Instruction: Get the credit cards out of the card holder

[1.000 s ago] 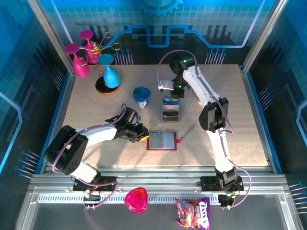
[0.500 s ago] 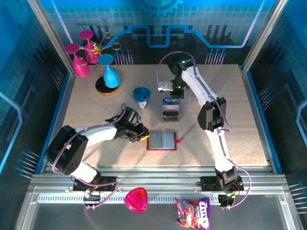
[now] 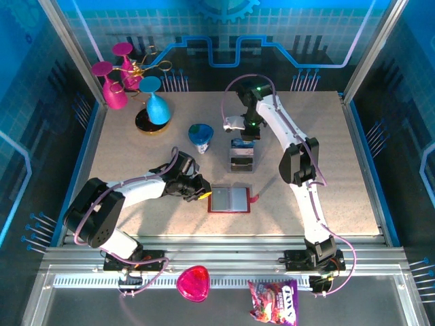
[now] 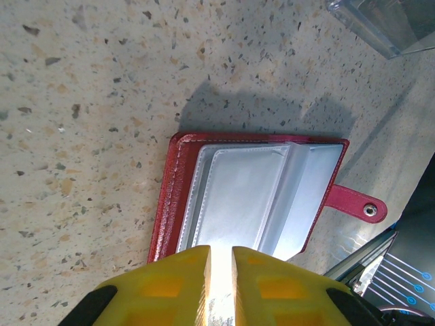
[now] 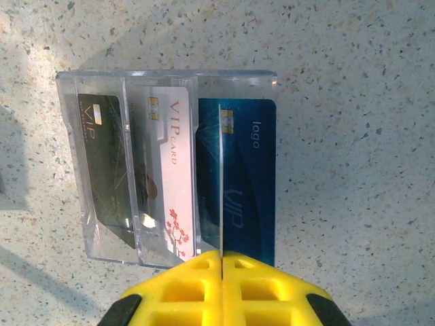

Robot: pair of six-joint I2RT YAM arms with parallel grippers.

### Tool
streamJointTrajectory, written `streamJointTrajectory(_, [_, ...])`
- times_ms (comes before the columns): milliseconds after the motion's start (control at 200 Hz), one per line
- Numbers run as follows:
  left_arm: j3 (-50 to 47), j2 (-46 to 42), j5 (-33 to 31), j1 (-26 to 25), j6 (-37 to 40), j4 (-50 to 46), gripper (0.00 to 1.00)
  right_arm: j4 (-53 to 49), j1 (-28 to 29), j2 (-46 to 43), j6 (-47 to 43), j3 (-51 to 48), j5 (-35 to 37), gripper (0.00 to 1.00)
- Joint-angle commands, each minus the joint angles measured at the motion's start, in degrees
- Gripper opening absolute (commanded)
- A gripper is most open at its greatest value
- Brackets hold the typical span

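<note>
On the counter [image 3: 340, 156] lies 1 card holder [image 3: 229, 199], open flat with pale pockets up, its long axis running left to right and its 1 red snap tab [image 3: 255, 197] pointing right. The left fingers [image 4: 170, 285] are almost closed on its left edge, with a pale strip of pocket in the narrow slit. Just beyond it 3 credit cards [image 5: 170, 170], 1 dark, 1 white, 1 blue, sit side by side in 1 clear stand [image 5: 163, 76], chip ends away from the right fingers [image 5: 183, 285], which are pressed fully together at the blue card; whether they pinch anything I cannot tell.
</note>
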Motion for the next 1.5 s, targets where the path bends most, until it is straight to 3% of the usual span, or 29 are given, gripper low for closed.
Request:
streamJointTrajectory(0, [0.8,-0.6,0.1,0.5,-0.2,-1.9,0.16,-0.4,0.2,1.7,-0.7,1.3,1.5,0.01])
streamJointTrajectory(120, [0.9,-0.7,0.2,0.5,-0.1,-2.0,0.16,1.1,0.2,1.5,-0.1,1.3,2.7,0.14])
streamJointTrajectory(270, [0.6,-0.9,0.1,0.5,-0.1,-1.9,0.16,2.4,0.2,0.5,0.5,1.2,2.2,0.20])
streamJointTrajectory(660, [0.7,-0.9,0.0,0.8,0.5,-1.3,0.16,7.2,0.9,-5.3,6.7,-4.8,1.8,0.23])
streamJointTrajectory(900, [0.0,-1.8,-0.9,1.1,0.9,0.4,0.15,18.5,1.4,-14.6,17.8,-19.0,0.3,0.30])
streamJointTrajectory(1191, [0.2,-1.5,-1.3,1.4,1.6,1.9,0.15,31.7,3.8,-26.9,29.0,-39.1,-0.8,0.32])
streamJointTrajectory(1496, [-0.3,-0.3,-1.4,1.4,1.1,4.6,0.15,39.3,6.5,-37.3,43.6,-55.7,-0.3,0.30])
